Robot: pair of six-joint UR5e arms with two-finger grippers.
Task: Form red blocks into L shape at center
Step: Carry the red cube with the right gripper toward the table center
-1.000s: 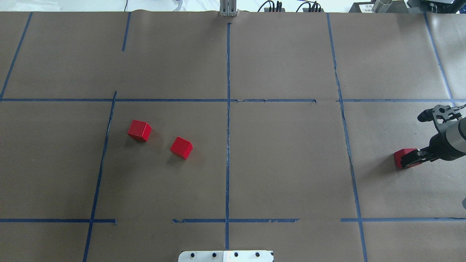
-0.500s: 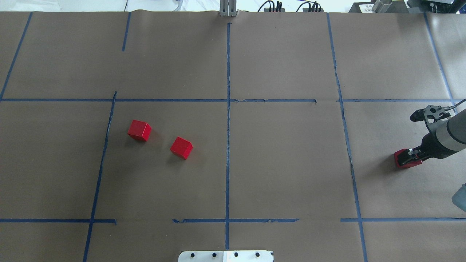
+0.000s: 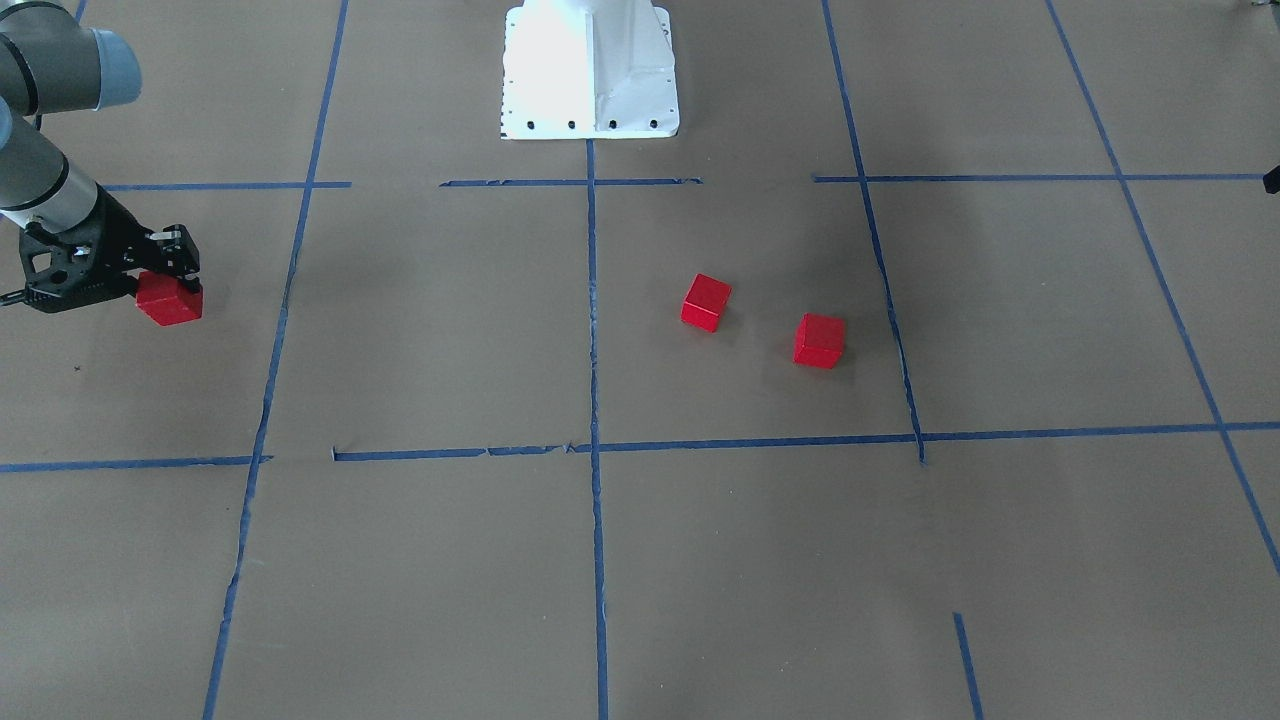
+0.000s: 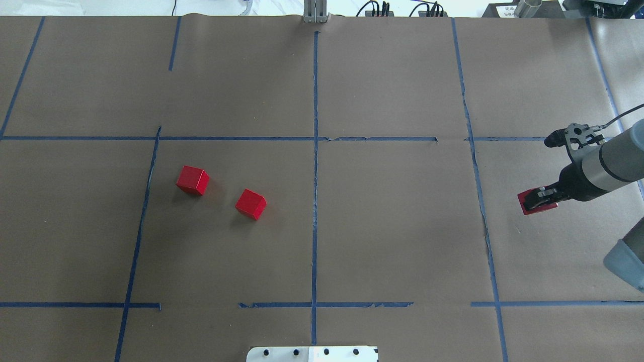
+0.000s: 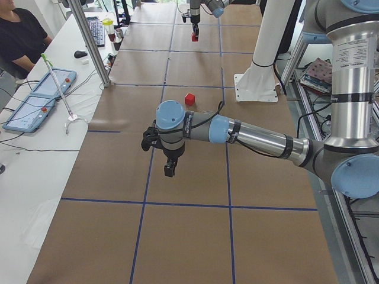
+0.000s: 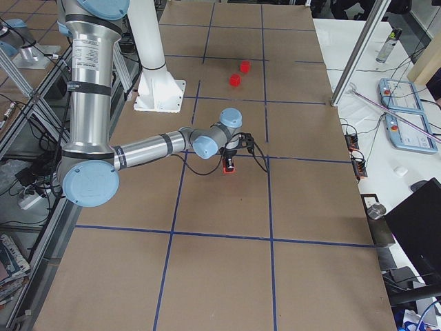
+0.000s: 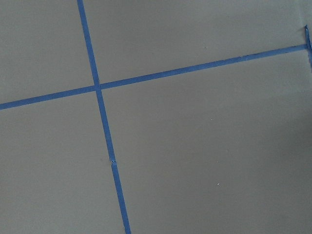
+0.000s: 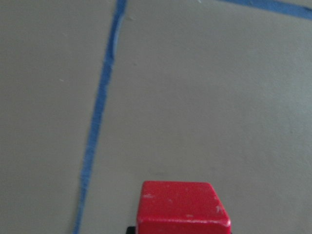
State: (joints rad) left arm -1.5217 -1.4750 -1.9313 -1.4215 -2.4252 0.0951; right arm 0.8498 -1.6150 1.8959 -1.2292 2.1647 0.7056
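Note:
Two red blocks (image 4: 192, 180) (image 4: 250, 203) lie left of the central tape line, a little apart; the front-facing view shows them too (image 3: 819, 340) (image 3: 706, 302). My right gripper (image 4: 538, 200) is shut on a third red block (image 4: 528, 205) at the far right, held just above the paper. The same held block fills the bottom of the right wrist view (image 8: 183, 207). The center (image 4: 315, 221) holds no block. My left gripper (image 5: 169, 168) appears only in the left side view, over bare paper; I cannot tell whether it is open or shut.
The white robot base (image 3: 590, 70) stands at the table's near edge. A person (image 5: 18, 35) sits beside a side table with control tablets (image 5: 35, 100). Blue tape lines grid the brown paper.
My right gripper has carried its red block leftward, toward the vertical tape line right of center, and slightly farther from the robot. The two loose blocks have not moved.

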